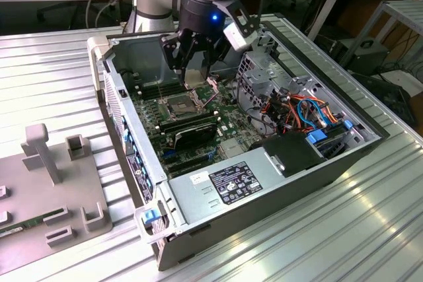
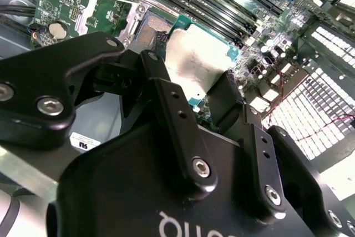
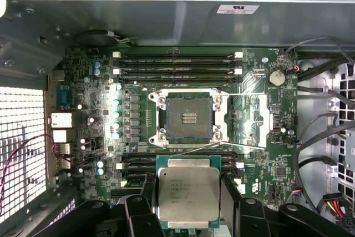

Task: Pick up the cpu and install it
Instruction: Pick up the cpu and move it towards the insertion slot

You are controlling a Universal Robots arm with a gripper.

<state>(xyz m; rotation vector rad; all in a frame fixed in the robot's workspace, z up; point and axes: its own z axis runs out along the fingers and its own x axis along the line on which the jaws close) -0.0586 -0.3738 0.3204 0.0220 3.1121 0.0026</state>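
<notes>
Black linkages of the tool (image 2: 194, 90) sit right up close in the second wrist view, and it's clamped on the cpu (image 2: 194, 62) by two opposite edges, dull silver top facing up toward the arm. So yeah, the chip is picked up and hanging in the air inside the open computer case (image 1: 125, 117), not seated.

In the first wrist view the cpu (image 3: 188, 195) sits between the tool's black arms, over the motherboard (image 3: 260, 131) and just beside the socket (image 3: 187, 117) rather than above it. The socket lies open, its dark middle showing inside the metal frame. Memory slots (image 3: 175, 65) run along its far side.

From the exterior view the tool (image 1: 195, 57) is dipped into the case near the back wall, socket (image 1: 180, 104) just beneath and a bit toward the camera. The case lies on its side on a ribbed metal table (image 1: 330, 242) — a grey fixture (image 1: 53, 189) sits off on the exterior view's left.
</notes>
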